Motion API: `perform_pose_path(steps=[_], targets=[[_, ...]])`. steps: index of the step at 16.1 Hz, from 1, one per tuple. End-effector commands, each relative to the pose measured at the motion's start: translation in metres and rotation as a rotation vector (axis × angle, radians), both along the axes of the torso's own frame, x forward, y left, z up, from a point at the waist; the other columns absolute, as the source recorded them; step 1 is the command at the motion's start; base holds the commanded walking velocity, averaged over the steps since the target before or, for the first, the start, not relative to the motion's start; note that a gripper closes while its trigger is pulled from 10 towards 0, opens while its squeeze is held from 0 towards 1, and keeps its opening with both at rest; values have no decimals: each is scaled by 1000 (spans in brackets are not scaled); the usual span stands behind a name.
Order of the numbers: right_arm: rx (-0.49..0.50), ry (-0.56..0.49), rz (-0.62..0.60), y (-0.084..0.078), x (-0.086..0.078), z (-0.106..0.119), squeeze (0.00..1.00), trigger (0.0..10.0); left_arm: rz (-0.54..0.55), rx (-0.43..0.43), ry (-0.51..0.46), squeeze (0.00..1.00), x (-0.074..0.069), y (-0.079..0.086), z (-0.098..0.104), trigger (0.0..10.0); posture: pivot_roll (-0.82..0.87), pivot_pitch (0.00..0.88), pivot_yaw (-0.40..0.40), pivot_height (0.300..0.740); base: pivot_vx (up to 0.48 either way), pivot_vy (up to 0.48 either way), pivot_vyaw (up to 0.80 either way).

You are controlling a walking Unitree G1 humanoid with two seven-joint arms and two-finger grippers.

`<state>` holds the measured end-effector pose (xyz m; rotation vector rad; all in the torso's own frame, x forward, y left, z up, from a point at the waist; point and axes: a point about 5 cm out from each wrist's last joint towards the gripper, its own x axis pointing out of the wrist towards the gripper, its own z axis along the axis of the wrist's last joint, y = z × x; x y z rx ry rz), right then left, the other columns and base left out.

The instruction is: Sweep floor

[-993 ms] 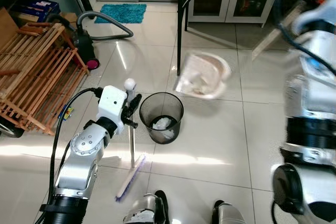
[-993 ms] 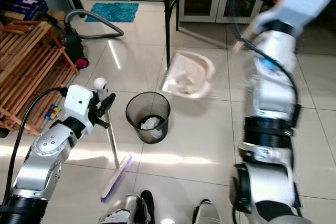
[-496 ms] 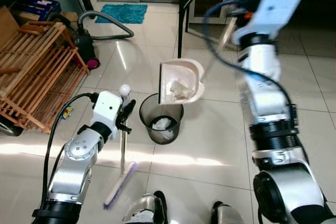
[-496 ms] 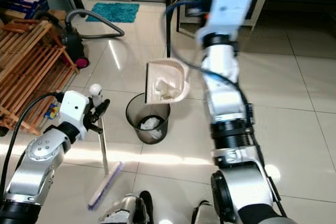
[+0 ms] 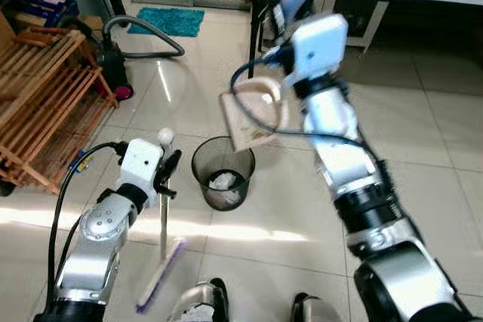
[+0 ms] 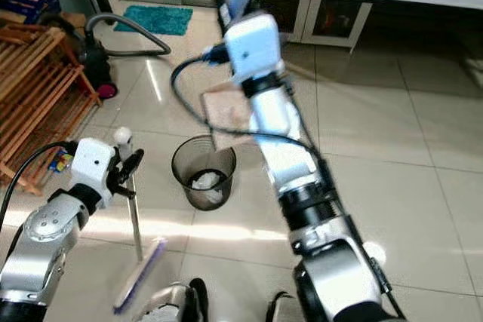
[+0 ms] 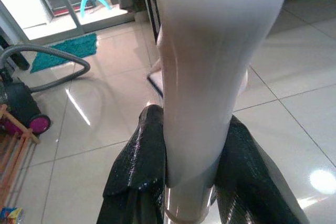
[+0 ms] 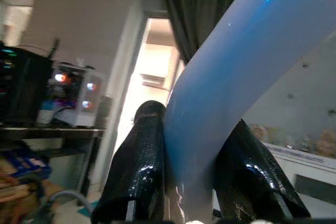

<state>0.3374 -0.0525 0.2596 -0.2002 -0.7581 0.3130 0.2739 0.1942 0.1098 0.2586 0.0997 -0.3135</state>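
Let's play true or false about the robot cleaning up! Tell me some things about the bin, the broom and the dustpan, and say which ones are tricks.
1. The dustpan is held above the black bin. True.
2. The bin is empty. False: white scraps lie inside it.
3. The left gripper holds the broom by its handle. True.
4. The broom's bristles are inside the bin. False: they rest on the floor beside it.
5. The right gripper is shut on the dustpan's handle. True.

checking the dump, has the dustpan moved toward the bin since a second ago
Yes. The dustpan, held in the right pincer, has swung from right of the bin to tilt just above its rim.
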Motion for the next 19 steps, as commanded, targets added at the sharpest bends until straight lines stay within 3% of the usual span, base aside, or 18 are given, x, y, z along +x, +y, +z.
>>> perform_pose_path(steps=[1, 6, 13, 14, 15, 16, 17, 18, 19], targets=[[-31, -89, 49, 9, -9, 5, 0, 10000, 20, 17, -37, 0, -1, 4, 9, 10000, 96, 137, 30, 740, 0, 0, 0], [-211, -147, 165, 40, -29, -33, 0, 10000, 19, 25, -35, 0, -4, 6, 9, 10000, 103, 133, 35, 740, 0, 0, 0], [-333, -209, 216, 53, -40, -46, 0, 10000, -19, 25, -31, 0, -1, 0, 10, 10000, 92, 124, 55, 740, 0, 0, 0], [-334, -241, 195, 50, -39, -41, 0, 10000, -21, 24, -34, 0, 1, -1, 11, 10000, 91, 123, 56, 740, 0, 0, 0], [-247, -319, 100, 29, -34, -12, 0, 10000, -19, 17, -48, 0, 4, -5, 13, 10000, 80, 112, 56, 740, 0, 0, 0], [-204, -340, 48, 17, -31, 1, 0, 10000, -19, 9, -53, 0, 6, -6, 14, 10000, 78, 110, 57, 740, 0, 0, 0], [-129, -390, -106, -20, -24, 31, 0, 10000, -33, -11, -65, 0, 10, -12, 16, 10000, 53, 94, 63, 740, 0, 0, 0], [-122, -396, -142, -29, -23, 36, 0, 10000, -37, -15, -67, 0, 11, -14, 17, 10000, 53, 94, 63, 740, 0, 0, 0], [-120, -388, -235, -53, -18, 44, 0, 10000, -47, -16, -69, 0, 14, -19, 16, 10000, 40, 89, 66, 740, 0, 0, 0]])
